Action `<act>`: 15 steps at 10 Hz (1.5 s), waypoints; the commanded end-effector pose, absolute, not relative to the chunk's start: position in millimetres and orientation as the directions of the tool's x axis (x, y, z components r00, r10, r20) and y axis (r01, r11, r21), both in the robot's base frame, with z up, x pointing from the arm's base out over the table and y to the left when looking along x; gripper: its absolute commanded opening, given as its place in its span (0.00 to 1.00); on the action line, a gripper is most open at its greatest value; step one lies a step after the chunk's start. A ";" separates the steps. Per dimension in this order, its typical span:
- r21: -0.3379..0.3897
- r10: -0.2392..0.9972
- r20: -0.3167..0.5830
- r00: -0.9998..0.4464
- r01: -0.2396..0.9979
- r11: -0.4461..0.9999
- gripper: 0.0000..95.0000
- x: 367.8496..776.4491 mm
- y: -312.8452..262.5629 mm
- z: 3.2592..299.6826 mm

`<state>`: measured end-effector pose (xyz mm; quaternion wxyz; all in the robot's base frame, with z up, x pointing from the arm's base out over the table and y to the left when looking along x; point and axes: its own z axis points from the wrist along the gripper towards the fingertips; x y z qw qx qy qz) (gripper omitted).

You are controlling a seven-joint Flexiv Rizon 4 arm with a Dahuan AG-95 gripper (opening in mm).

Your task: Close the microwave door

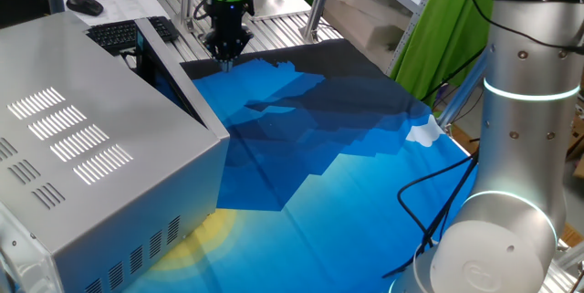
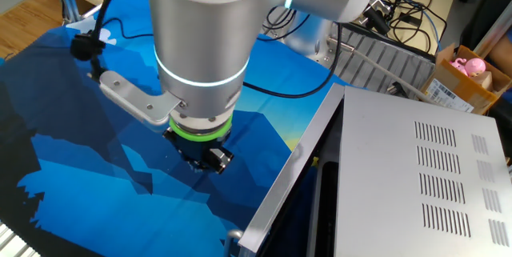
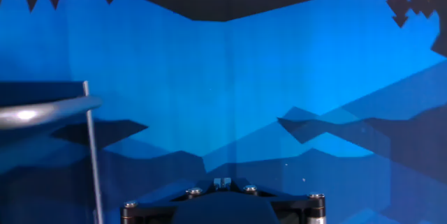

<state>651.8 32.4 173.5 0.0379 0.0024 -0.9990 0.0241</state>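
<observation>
Your two-finger black gripper (image 1: 225, 53) hangs over the blue patterned table cloth (image 1: 347, 147), just beside the free edge of the flat silver-rimmed microwave door with its dark glassy face (image 1: 169, 69). The door stands ajar, swung partway out from the front of the large silver-grey sheet-metal microwave with white vent slots (image 1: 82, 138). In the other fixed view the door's silver rim (image 2: 292, 165) runs diagonally out from the box (image 2: 424, 169), with the gripper (image 2: 210, 159) out on its outer side. The fingers are closed, their tips together below the dark wrist body. Nothing seems to be held.

Watch these, as I judge them:

- The curved metal bar (image 3: 45, 110) at the left of the hand view looks like the door handle. If you sweep sideways at this height, the fingers could hook it instead of pushing the flat panel.
- Push near the free edge. Contact closer to the hinge would need more force and might shove the whole microwave across the cloth.
- The door swings in an arc — a straight push may slide off the rim, leaving it ajar.
- The cloth could bunch under low fingertips if you drag along it.
- The black keyboard (image 1: 132, 33) lies beyond the microwave; overshooting past the door could reach toward it.
</observation>
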 end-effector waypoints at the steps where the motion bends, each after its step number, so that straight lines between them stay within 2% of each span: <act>1: 0.123 0.112 0.077 -0.991 0.120 0.985 0.00 652.3 49.1 170.8; 2: 0.164 0.142 0.084 -0.986 0.154 0.974 0.00 653.0 62.1 167.9; 15: 0.183 0.277 0.128 -0.952 0.298 0.937 0.00 662.4 168.5 176.6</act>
